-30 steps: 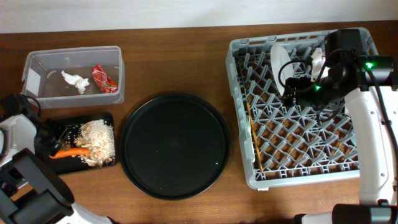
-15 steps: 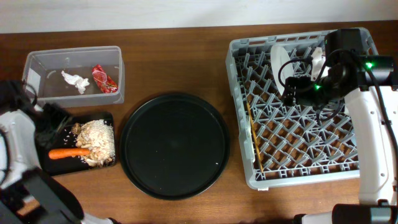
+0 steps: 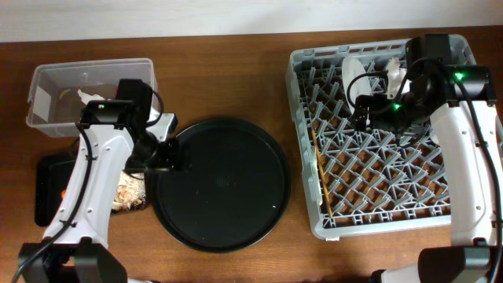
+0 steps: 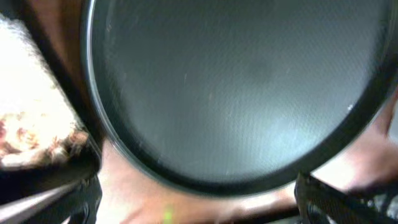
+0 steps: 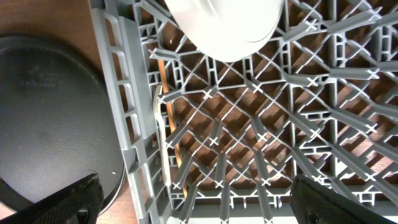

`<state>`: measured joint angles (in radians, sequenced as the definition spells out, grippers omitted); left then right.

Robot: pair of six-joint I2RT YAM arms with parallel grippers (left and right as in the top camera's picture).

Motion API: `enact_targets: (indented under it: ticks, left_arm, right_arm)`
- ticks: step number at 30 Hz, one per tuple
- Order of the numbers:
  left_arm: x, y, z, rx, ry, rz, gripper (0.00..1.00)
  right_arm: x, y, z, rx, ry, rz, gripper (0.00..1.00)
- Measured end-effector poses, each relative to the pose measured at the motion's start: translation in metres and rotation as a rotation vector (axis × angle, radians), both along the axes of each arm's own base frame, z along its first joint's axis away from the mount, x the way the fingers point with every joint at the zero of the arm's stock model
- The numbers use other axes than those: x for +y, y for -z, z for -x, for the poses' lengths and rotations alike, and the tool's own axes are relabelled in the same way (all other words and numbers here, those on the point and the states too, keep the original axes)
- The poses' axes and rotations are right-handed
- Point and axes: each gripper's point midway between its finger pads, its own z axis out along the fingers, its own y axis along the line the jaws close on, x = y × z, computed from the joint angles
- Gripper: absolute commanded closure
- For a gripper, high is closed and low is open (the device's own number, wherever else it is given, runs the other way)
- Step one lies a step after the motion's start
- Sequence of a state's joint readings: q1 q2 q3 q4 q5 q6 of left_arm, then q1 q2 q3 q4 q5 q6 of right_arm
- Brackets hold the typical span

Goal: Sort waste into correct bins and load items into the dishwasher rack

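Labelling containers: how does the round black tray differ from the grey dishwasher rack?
The round black tray is circular, solid-floored; the dishwasher rack is square with a lattice floor and pegs. The tray is black and shallow; the rack is grey with taller walls. The rack holds a plate and a chopstick; the tray holds no dishes. Both sit on the wooden table.

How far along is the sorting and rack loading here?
Done: tissue in the clear tub, food scraps in the rectangular black tray, plate and chopstick in the rack. In hand: nothing; left gripper and right gripper are open. Left: no loose item shows.
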<state>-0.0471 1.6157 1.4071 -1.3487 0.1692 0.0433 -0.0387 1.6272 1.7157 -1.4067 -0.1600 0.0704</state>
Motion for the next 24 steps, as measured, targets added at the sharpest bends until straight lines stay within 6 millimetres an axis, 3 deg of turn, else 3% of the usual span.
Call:
enact_targets:
  ticks: [5, 8, 10, 13, 16, 19, 21, 24]
  left_arm:
    - [0.022, -0.024, -0.009, -0.113, -0.043, -0.026, 0.01]
    - [0.03, -0.06, -0.009, -0.271, -0.069, -0.033, 0.01]
    - [0.031, -0.098, -0.008, -0.461, -0.072, -0.04, 0.01]
    - [0.033, -0.128, 0.008, -0.658, -0.078, -0.052, 0.01]
    - [0.032, -0.137, 0.035, -0.8, -0.079, -0.057, 0.01]
    - [0.031, -0.124, 0.064, -0.861, -0.081, -0.057, 0.01]
    - [0.03, -0.127, 0.083, -0.927, -0.082, -0.057, 0.01]
    - [0.03, -0.137, 0.095, -0.993, -0.083, -0.057, 0.01]
  right_arm:
    - [-0.002, 0.002, 0.007, 0.029, -0.001, 0.011, 0.01]
    - [-0.003, 0.003, 0.006, 0.028, 0.001, 0.019, 0.01]
    - [-0.004, 0.007, 0.003, 0.009, 0.003, 0.024, 0.01]
    - [-0.005, 0.015, 0.003, -0.056, 0.004, 0.03, 0.01]
    - [-0.004, 0.015, 0.021, -0.159, 0.007, 0.035, 0.01]
    - [-0.004, 0.01, 0.043, -0.259, 0.009, 0.04, 0.01]
    - [-0.003, 0.006, 0.06, -0.326, 0.01, 0.045, 0.01]
    - [-0.005, 0.005, 0.081, -0.363, 0.018, 0.062, 0.01]
